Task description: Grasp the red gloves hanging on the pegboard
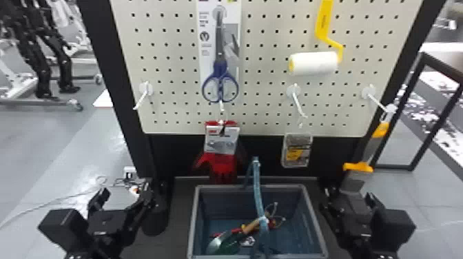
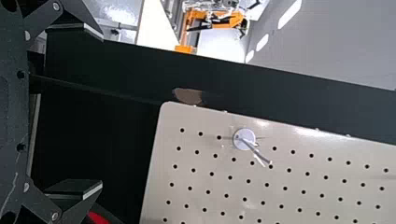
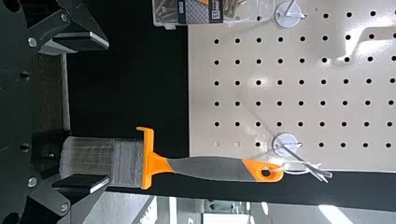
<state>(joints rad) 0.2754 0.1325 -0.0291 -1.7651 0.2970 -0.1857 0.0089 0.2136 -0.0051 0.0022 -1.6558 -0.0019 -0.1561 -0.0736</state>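
The red gloves [image 1: 220, 164] hang from a low centre hook of the pegboard [image 1: 172, 69], with a grey card at their top. They dangle in front of the black panel just above the bin. My left gripper [image 1: 124, 199] stands open low on the left, below and left of the gloves and apart from them. In the left wrist view its fingers [image 2: 74, 190] are spread, and a sliver of red glove [image 2: 96, 218] shows beside one of them. My right gripper [image 1: 349, 204] is open low on the right, just under a hanging brush [image 3: 154, 161].
Packaged blue scissors [image 1: 219, 82] and a yellow paint roller [image 1: 313, 62] hang higher up. A screw pack [image 1: 296, 149] and the orange-and-grey brush [image 1: 373, 144] hang lower right. A grey bin [image 1: 196, 220] with several tools sits below the gloves. An empty hook [image 1: 144, 93] juts out on the left.
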